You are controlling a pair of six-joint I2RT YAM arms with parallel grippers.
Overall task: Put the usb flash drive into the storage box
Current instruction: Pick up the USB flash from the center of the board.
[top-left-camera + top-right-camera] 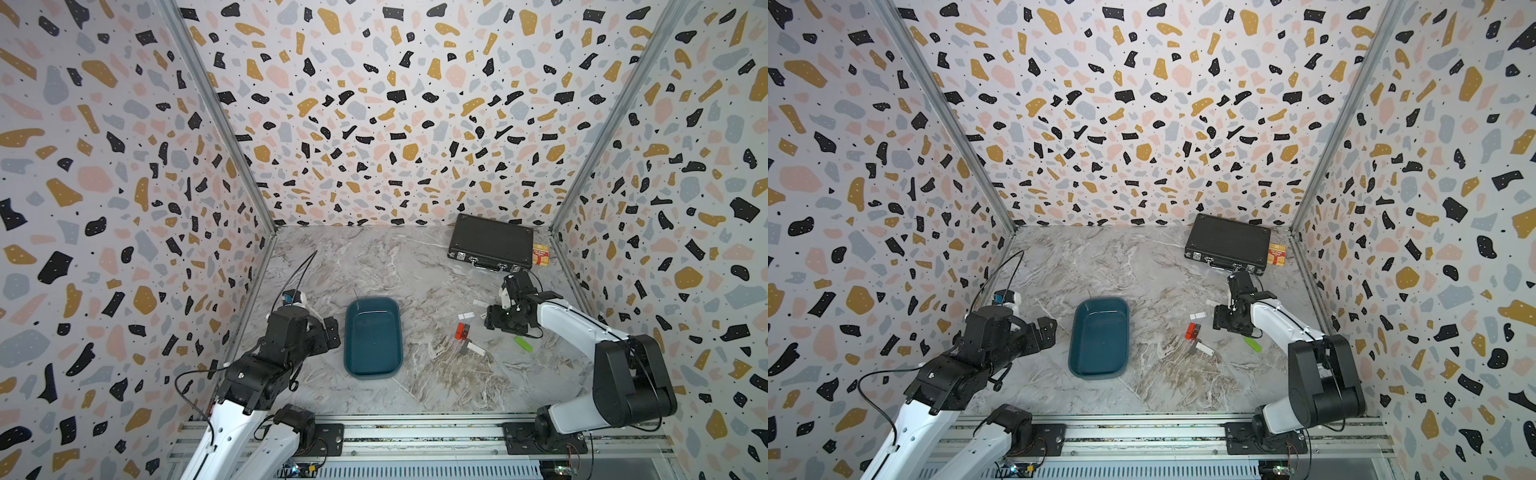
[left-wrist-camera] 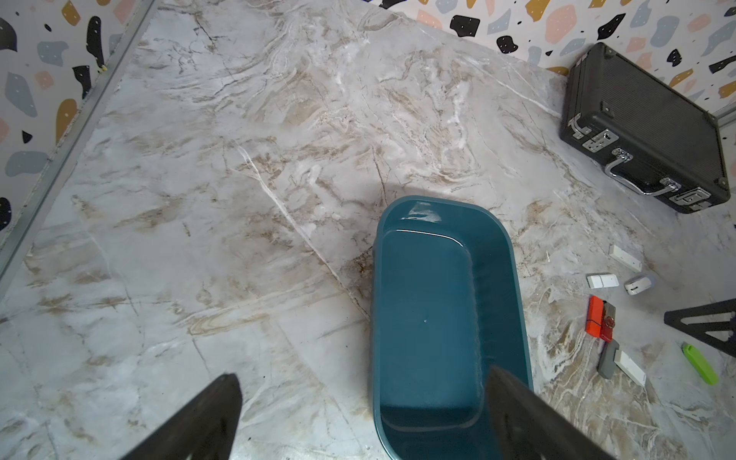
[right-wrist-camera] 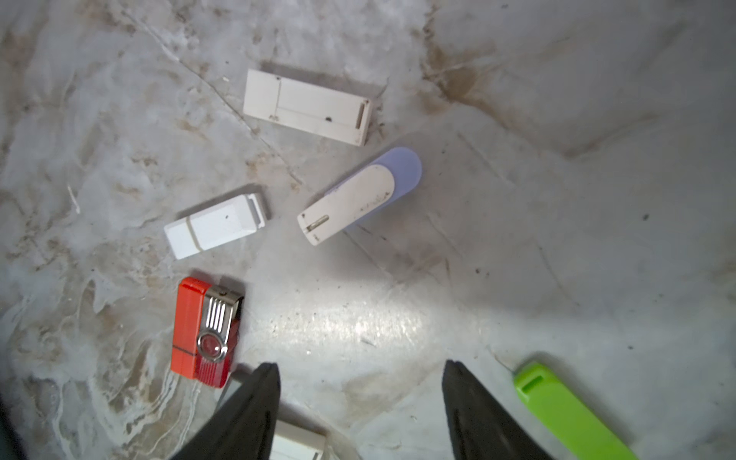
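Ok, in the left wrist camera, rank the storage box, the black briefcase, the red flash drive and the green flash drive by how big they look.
1. storage box, closest to the camera
2. black briefcase
3. red flash drive and green flash drive: about alike, so unranked

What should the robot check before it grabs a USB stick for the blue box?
1. storage box empty, room inside: ok.
2. Drives lying loose on the table, like the red drive and green drive: ok.
3. right claw open, nothing between its fingers: ok.
4. One drive lined up under the right claw: cannot tell.
5. left claw open, holding nothing: ok.
6. black briefcase at the back, off the way to the box: ok.
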